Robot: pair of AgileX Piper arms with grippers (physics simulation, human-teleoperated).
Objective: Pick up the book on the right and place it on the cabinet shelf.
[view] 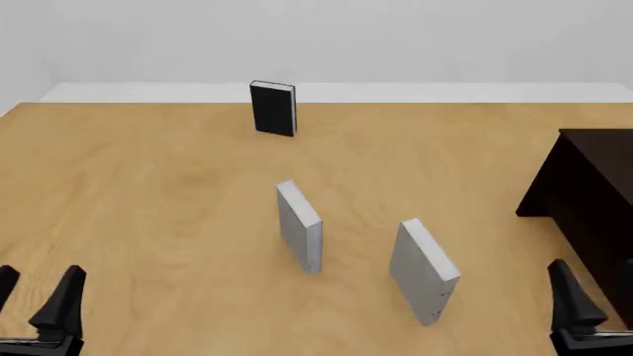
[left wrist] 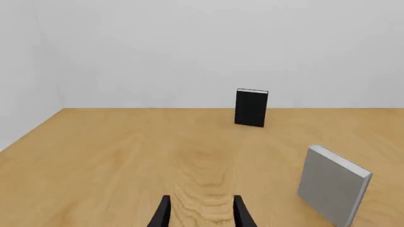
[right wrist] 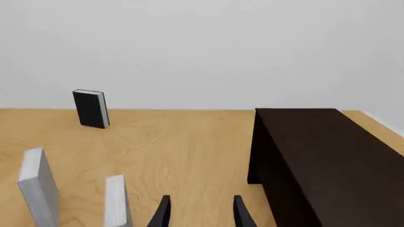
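Toward the right of the wooden surface (view: 148,193), upright on its lower edge, stands the plain light-grey hardcover book (view: 423,271) that the task names, its paler page edges showing and its cover turned at a slant; nothing touches it. Near it on the left, a little farther from the arms, stands a second, near-identical grey book (view: 299,226), also upright, with a bare gap between the two. Well beyond both, close to the far edge of the surface, a black book with white page edges (view: 274,108) stands alone. Off to the right of the grey book, apart from it, sits the boxy, very dark brown cabinet (view: 594,200) with its flat top bare in the part that shows. The right hand (right wrist: 198,212) hangs low at the near edge, near the target book and just beside the cabinet's near end, its two dark fingers parted with only wood grain between them. The left hand (left wrist: 200,212) waits likewise at the near left, fingers spread and holding nothing, well apart from every book. By my reading, the task has not begun: reaching, gripping, lifting, carrying and setting the book on the cabinet all remain.
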